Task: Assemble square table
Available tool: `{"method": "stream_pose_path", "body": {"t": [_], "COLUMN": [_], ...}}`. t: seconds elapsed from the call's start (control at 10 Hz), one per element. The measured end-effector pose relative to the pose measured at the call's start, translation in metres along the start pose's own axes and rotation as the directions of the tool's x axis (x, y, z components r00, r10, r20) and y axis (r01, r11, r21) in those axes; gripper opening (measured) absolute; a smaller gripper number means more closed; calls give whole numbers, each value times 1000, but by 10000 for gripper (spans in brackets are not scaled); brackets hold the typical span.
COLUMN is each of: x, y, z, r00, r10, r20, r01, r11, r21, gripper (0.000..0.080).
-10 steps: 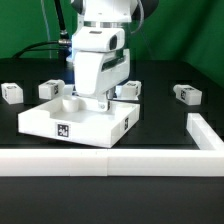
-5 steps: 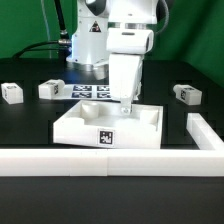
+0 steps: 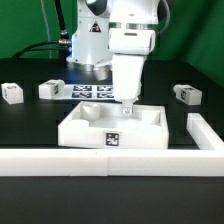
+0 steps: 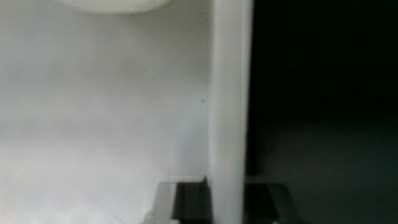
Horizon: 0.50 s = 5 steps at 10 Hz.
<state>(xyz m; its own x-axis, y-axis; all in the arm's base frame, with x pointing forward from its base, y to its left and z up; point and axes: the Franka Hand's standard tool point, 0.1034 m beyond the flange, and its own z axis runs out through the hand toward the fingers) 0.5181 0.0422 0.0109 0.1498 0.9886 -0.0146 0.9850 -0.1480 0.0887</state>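
The square table top (image 3: 90, 128), a white slab with a raised rim and a black-and-white tag on its front wall, lies on the black table near the front. My gripper (image 3: 127, 108) reaches down onto its far rim and is shut on it. In the wrist view the rim (image 4: 228, 90) runs as a white strip between my two dark fingers (image 4: 191, 203); the gripper (image 4: 228, 196) clamps it. Three small white legs show: two at the exterior view's left (image 3: 11, 93) (image 3: 51, 89) and one at its right (image 3: 186, 93). A fourth leg is not in view.
The marker board (image 3: 88, 90) lies behind the slab, by the arm's base. The long low white border wall (image 3: 100, 161) runs along the front and turns back at the exterior view's right (image 3: 206, 129), close to the slab's right corner.
My gripper and the table top have slid together toward the exterior view's right, from left of centre to centre. The legs have not moved.
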Motion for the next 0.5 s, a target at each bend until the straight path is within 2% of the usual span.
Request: {"method": "stream_pose_path", "body": {"t": [0.2, 0.5], "x": [24, 22], "y": [15, 14], "z": [0, 1], "r00": [996, 997], "r10": [-83, -77], "r20": [-5, -6], "r01": [83, 77], "r11": [996, 997], "r21": [-17, -18], "gripper": [58, 58]}}
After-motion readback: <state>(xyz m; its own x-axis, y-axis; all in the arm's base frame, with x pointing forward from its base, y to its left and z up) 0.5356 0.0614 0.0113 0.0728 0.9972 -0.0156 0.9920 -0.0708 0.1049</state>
